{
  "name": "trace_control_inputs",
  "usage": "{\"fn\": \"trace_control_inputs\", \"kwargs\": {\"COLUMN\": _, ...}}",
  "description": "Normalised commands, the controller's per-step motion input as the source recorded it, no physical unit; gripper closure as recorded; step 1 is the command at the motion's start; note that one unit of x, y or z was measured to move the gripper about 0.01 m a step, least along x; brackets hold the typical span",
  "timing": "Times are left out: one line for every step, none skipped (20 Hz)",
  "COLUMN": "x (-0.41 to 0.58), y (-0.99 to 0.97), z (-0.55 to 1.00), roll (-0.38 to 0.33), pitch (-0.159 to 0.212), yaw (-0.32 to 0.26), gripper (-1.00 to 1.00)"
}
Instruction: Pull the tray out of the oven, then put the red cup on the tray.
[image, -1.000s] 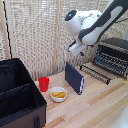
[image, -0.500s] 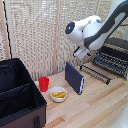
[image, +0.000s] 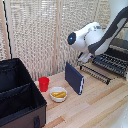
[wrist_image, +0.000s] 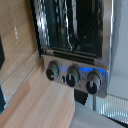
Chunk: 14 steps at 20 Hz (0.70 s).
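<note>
Red cup: untouched beside white bowl. Oven door: folded down. Gripper: open, empty. Risk: arm striking upright blue slab en route.

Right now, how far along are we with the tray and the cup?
Done, it seems: the glass door is open in front of the oven, with nothing on it. In hand: nothing; the arm is near the oven and its pincer is open. Left: the tray needs pulling out; the red cup stands on the table beside the white bowl and needs moving onto the tray.
</note>
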Motion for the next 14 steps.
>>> {"fn": "trace_control_inputs", "kwargs": {"x": 0.0, "y": -0.52, "z": 0.01, "roll": -0.035, "pitch": 0.084, "yaw": 0.212, "gripper": -1.0}}
{"fn": "trace_control_inputs", "kwargs": {"x": 0.0, "y": -0.53, "z": 0.01, "roll": -0.036, "pitch": 0.08, "yaw": 0.211, "gripper": -1.0}}
{"fn": "trace_control_inputs", "kwargs": {"x": 0.0, "y": -0.53, "z": 0.0, "roll": -0.06, "pitch": 0.061, "yaw": 0.204, "gripper": -1.0}}
{"fn": "trace_control_inputs", "kwargs": {"x": 0.0, "y": -0.5, "z": 0.0, "roll": -0.099, "pitch": 0.048, "yaw": 0.199, "gripper": -1.0}}
{"fn": "trace_control_inputs", "kwargs": {"x": 0.02, "y": -0.48, "z": -0.02, "roll": -0.132, "pitch": 0.031, "yaw": 0.19, "gripper": -1.0}}
{"fn": "trace_control_inputs", "kwargs": {"x": 0.046, "y": -0.47, "z": -0.03, "roll": -0.147, "pitch": 0.014, "yaw": 0.181, "gripper": -1.0}}
{"fn": "trace_control_inputs", "kwargs": {"x": 0.074, "y": -0.47, "z": -0.07, "roll": -0.161, "pitch": 0.0, "yaw": 0.175, "gripper": -1.0}}
{"fn": "trace_control_inputs", "kwargs": {"x": 0.063, "y": -0.46, "z": -0.05, "roll": -0.174, "pitch": 0.0, "yaw": 0.167, "gripper": -1.0}}
{"fn": "trace_control_inputs", "kwargs": {"x": 0.08, "y": -0.5, "z": -0.06, "roll": -0.18, "pitch": 0.0, "yaw": 0.153, "gripper": -1.0}}
{"fn": "trace_control_inputs", "kwargs": {"x": 0.174, "y": -0.53, "z": -0.07, "roll": -0.181, "pitch": 0.0, "yaw": 0.126, "gripper": -1.0}}
{"fn": "trace_control_inputs", "kwargs": {"x": 0.257, "y": -0.52, "z": -0.05, "roll": -0.179, "pitch": 0.0, "yaw": 0.107, "gripper": -1.0}}
{"fn": "trace_control_inputs", "kwargs": {"x": 0.326, "y": -0.54, "z": -0.05, "roll": -0.164, "pitch": 0.0, "yaw": 0.09, "gripper": -1.0}}
{"fn": "trace_control_inputs", "kwargs": {"x": 0.357, "y": -0.53, "z": -0.05, "roll": -0.156, "pitch": 0.0, "yaw": 0.075, "gripper": -1.0}}
{"fn": "trace_control_inputs", "kwargs": {"x": 0.42, "y": -0.53, "z": -0.04, "roll": -0.145, "pitch": 0.0, "yaw": 0.058, "gripper": -1.0}}
